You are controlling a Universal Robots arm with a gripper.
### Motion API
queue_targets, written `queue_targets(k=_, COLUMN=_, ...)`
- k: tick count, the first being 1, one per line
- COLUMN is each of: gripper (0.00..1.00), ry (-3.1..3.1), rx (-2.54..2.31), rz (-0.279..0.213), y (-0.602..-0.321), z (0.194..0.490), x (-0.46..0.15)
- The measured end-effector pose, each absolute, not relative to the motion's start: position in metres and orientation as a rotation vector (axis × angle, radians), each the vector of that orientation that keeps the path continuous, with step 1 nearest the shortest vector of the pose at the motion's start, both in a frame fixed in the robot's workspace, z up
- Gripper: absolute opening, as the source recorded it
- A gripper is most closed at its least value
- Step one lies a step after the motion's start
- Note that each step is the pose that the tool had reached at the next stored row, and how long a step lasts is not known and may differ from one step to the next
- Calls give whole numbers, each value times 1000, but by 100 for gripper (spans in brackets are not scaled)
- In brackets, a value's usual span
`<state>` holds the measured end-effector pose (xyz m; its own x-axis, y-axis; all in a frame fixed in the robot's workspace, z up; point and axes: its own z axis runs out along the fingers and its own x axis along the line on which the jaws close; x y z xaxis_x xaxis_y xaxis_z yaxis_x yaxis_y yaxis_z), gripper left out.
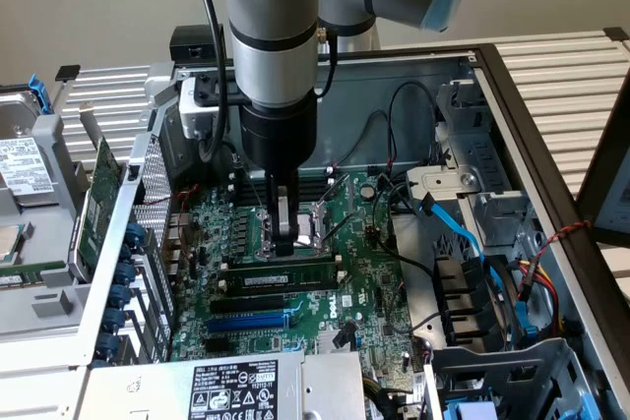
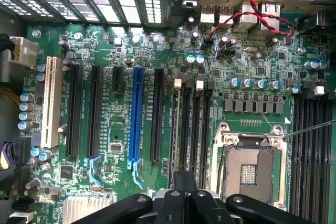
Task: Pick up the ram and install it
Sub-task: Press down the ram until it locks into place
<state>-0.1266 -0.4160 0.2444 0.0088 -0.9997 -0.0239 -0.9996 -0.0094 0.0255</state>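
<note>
While the green expansion card (image 1: 98,199) stands outside the case at the exterior view's left, the end effector (image 1: 284,240) is pressed together above the ram (image 1: 285,275), which lies along its motherboard (image 1: 364,282) slot. Risk: a tilted stick would jam or miss 1 latch.

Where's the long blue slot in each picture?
Exterior view: the blue slot lies below the green board's middle, between black slots.
Wrist view: the blue slot stands among the long black slots.
Shared landmark: the silver processor socket.
</note>
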Motion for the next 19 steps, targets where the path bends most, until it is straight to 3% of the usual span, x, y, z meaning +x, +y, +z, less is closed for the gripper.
queue_targets(k=19, gripper=11, ry=-2218, rx=2198, rz=-36, y=-417, z=236, x=-127)
